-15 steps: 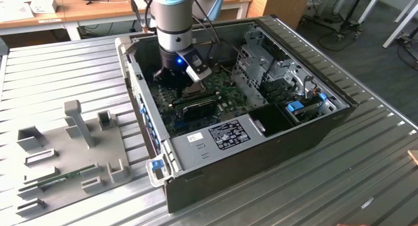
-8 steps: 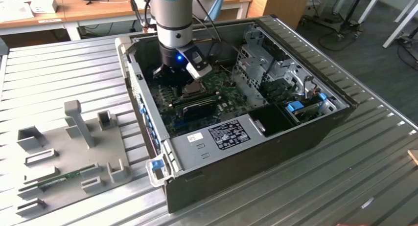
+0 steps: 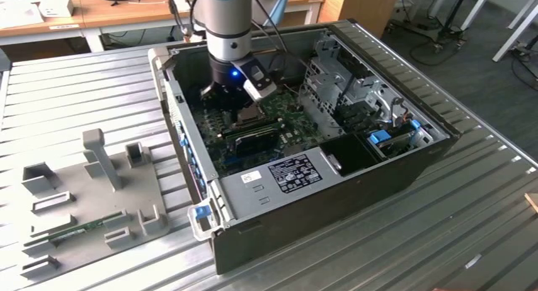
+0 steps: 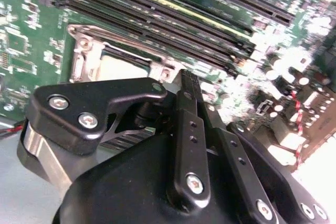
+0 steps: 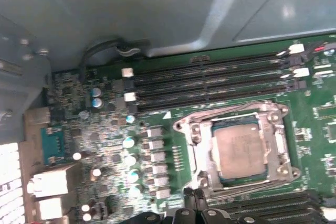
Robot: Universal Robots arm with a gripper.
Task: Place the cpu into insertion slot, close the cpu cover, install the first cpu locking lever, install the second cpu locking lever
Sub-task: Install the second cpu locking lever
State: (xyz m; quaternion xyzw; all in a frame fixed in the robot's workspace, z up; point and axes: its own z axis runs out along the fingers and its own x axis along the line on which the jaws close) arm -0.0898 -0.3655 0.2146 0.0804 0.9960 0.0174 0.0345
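Note:
The cpu (image 5: 239, 150) is a pale square chip lying flat in the insertion slot (image 5: 195, 153) on the green board. The silvery cpu cover (image 5: 276, 145) lies down around it, and the chip shows through its window. Thin wire levers (image 5: 226, 110) run along the frame's edges; I cannot tell whether they are latched. My gripper (image 5: 195, 196) is shut, its black fingertips together just off one corner of the frame, with nothing seen between them. In the second wrist view the gripper (image 4: 188, 80) tip sits next to the slot (image 4: 84, 64). In the exterior view my gripper (image 3: 235, 101) is down inside the case.
The open computer case (image 3: 404, 171) lies on a ribbed metal table. Long black memory slots (image 5: 210, 80) run beside the socket, and more run on its other side. A drive cage (image 3: 344, 83) stands at the exterior view's right. A grey fixture plate (image 3: 92, 196) lies outside the case.

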